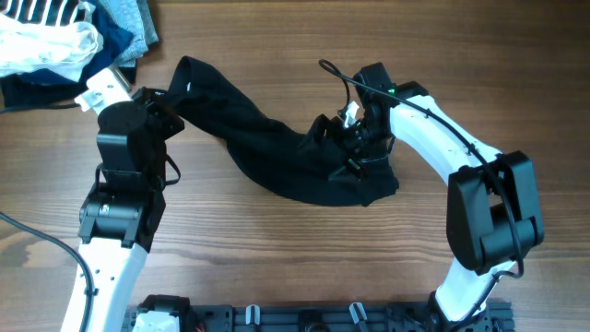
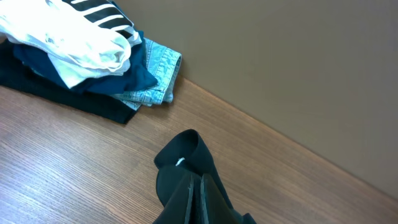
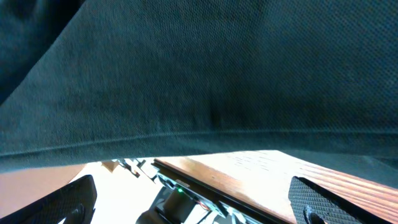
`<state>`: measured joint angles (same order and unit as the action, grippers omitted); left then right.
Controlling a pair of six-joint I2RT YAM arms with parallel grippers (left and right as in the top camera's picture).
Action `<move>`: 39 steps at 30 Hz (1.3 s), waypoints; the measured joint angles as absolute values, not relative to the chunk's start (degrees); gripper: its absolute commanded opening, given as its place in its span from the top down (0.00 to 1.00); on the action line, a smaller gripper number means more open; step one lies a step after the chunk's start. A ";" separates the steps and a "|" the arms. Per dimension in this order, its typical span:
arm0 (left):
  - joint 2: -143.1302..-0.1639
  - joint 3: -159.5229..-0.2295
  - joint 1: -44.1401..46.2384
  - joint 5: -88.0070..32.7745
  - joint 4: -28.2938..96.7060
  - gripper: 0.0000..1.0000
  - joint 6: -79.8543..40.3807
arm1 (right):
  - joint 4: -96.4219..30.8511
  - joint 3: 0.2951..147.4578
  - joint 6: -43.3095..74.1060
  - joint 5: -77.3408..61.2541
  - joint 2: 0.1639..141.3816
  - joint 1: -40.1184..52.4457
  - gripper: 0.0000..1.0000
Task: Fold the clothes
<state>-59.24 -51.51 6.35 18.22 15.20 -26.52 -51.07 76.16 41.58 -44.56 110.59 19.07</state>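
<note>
Black garment lies crumpled on the table as a long band. It runs diagonally from far-left to near-right, with the thicker bunch at the right end.

Left end effector is at the band's far-left end, clamped tight with a fold of fabric pinched in it. The left wrist view shows the cloth rising out of the grip in a loop, up off the wood.

Right end effector sits over the bunched right end, jaws fully apart, nothing gripped. In the right wrist view both pads stand wide at the bottom corners. Fabric fills the view ahead of them, a hem line runs across, and the table shows below. Cannot tell whether the pads touch the cloth.

Key relation: the garment's long axis runs from one end effector to the other. Left has one end, right is right at the other, so the right arm is nearer the free end.

Judgement: the fold has not started and the garment is not spread. The next move probably needs the right end effector to close on an edge in the bunch, so both arms can draw the band flat along that axis. Risk: it catches several layers instead of one corner.

Heap of other clothes is in the far-left corner, near the left arm, and looks apart from the garment.
</note>
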 measured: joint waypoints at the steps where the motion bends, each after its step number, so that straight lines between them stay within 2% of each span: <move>1: -59.24 -51.51 6.35 18.22 15.20 0.96 -26.52 | -50.78 76.16 42.11 -44.56 110.59 19.14 0.00; 8: -59.05 -51.51 6.35 18.17 15.22 0.96 -26.52 | -48.10 76.14 45.87 -43.64 110.59 20.49 0.00; 20: -48.95 -51.51 6.35 18.13 15.62 0.96 -26.55 | -47.22 76.14 49.28 -39.07 110.59 20.58 0.01; 25: -48.31 -51.51 6.35 17.74 16.38 0.96 -26.76 | -47.24 76.14 50.09 -37.36 110.59 20.58 0.12; 39: -47.07 -51.51 6.35 17.50 17.80 0.96 -26.92 | -46.61 76.14 50.30 -37.04 115.02 22.81 0.11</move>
